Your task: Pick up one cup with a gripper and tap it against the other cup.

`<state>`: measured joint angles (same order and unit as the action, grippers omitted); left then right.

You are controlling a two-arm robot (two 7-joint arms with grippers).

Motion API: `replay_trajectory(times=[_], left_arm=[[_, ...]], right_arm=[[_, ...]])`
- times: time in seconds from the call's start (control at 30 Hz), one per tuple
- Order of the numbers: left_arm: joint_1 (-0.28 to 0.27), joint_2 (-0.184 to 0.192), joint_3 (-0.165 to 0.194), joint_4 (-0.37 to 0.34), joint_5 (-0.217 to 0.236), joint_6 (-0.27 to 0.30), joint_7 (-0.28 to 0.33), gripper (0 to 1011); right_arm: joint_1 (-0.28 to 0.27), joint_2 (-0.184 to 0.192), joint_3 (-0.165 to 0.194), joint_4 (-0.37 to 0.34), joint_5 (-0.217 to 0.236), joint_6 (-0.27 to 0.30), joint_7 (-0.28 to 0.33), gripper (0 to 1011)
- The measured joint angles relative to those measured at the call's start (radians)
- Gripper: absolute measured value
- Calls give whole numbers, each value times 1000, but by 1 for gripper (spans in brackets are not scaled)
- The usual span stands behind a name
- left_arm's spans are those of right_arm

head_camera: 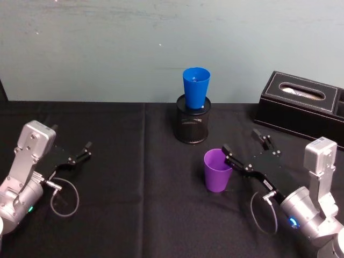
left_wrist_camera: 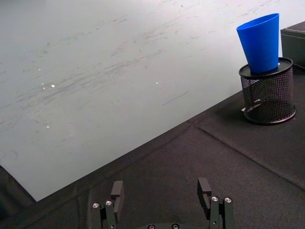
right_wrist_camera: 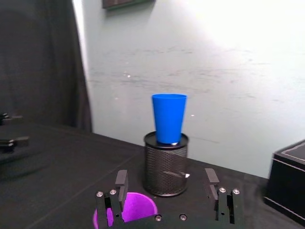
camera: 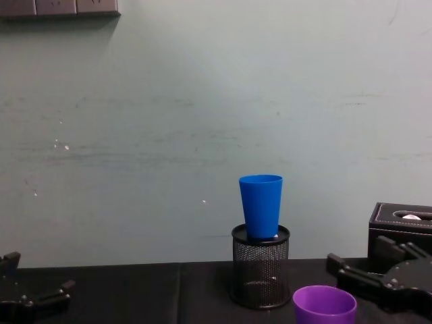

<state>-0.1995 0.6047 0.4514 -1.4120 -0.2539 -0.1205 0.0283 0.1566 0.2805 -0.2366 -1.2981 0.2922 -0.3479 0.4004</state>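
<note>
Your right gripper (head_camera: 243, 145) stands spread and empty, one finger at the upright purple cup (head_camera: 217, 170), which lies to its left, nearer than the mesh-holder-mounted blue cup (head_camera: 195, 87).

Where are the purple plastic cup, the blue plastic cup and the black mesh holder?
purple plastic cup (head_camera: 217, 173), head view, side wall.
blue plastic cup (head_camera: 195, 88), head view, outer wall.
black mesh holder (head_camera: 192, 126), head view, mesh front.

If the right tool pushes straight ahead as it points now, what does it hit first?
Probably the purple cup: the right tool is open, one finger already by its rim. Beyond stands the mesh holder carrying the blue cup. Depth is unclear.
</note>
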Motion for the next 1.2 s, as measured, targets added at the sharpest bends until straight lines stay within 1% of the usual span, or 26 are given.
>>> replay_trajectory(times=[0.13, 0.37, 0.43, 0.53, 0.73, 0.8, 1.0, 1.2], left_arm=[[0, 0, 0, 0, 0, 0, 0, 1011], [0, 0, 0, 0, 0, 0, 0, 1011], [0, 0, 0, 0, 0, 0, 0, 1011], [0, 0, 0, 0, 0, 0, 0, 1011], [0, 0, 0, 0, 0, 0, 0, 1011], [0, 0, 0, 0, 0, 0, 0, 1011], [0, 0, 0, 0, 0, 0, 0, 1011], [0, 0, 0, 0, 0, 0, 0, 1011]], right_arm=[[-19, -6, 25, -17, -14, -2, -29, 1003], [-43, -10, 52, -39, -44, 4, -65, 1003], [-55, -13, 65, -48, -59, 10, -81, 1003], [-64, -16, 75, -52, -68, 11, -91, 1003], [-90, -33, 111, -55, -84, 9, -126, 1003], [-92, -35, 114, -55, -85, 9, -130, 1003], [-104, -51, 139, -43, -90, 8, -137, 1003], [-103, -58, 146, -21, -91, 9, -126, 1003]])
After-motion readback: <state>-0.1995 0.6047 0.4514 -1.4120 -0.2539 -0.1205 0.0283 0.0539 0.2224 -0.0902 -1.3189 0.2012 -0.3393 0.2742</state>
